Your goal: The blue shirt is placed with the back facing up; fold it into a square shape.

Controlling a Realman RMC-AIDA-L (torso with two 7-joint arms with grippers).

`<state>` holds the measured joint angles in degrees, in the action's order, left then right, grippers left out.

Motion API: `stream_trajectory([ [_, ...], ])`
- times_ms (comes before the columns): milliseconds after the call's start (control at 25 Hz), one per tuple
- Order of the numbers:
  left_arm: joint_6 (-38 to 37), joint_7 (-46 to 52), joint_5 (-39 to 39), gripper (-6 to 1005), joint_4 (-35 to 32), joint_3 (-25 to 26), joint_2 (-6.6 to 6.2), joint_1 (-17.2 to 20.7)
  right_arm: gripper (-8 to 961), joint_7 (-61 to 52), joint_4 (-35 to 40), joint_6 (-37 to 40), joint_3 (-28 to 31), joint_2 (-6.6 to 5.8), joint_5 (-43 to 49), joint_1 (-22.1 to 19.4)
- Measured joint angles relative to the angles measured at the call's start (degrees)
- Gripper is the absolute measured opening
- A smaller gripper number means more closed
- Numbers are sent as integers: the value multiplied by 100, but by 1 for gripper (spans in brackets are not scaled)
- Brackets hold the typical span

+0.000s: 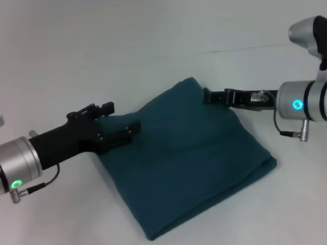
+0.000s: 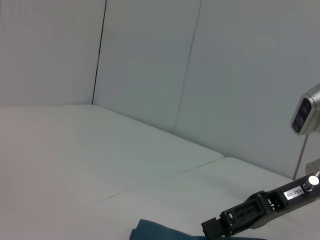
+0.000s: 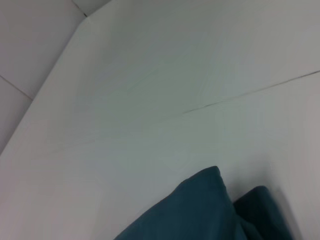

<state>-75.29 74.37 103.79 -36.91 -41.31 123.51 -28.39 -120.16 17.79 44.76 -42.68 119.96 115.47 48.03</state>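
The blue shirt lies folded into a rough square, turned like a diamond, plain side up, on the white table. My left gripper is at its left corner, open, with a bit of the fabric edge between the two black fingers. My right gripper reaches in from the right to the shirt's far right edge and is partly open at the fabric there. The left wrist view shows the right gripper touching a corner of the shirt. In the right wrist view, bunched folds of the shirt sit close by.
The white table runs wide on all sides of the shirt, with a thin seam line across the back. White walls stand behind the table.
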Motion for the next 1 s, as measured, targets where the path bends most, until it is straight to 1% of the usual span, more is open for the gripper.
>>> stream_trajectory([
  [240,30,-2,0,870,0,4,-5,8,602,53,-181,-208,-8,18,-151,93],
  [480,61,-10,19,869,-1,41,-11,15,538,205,-235,-143,-34,22,-464,130],
  [680,95,-11,24,868,-3,46,-20,34,352,212,-316,-174,-90,27,-486,214],
  [920,99,-11,43,866,-4,54,-27,38,106,403,-356,-248,-92,26,-512,225],
  [1000,104,-11,47,866,-3,53,-28,38,80,471,-375,-315,-90,26,-524,225],
])
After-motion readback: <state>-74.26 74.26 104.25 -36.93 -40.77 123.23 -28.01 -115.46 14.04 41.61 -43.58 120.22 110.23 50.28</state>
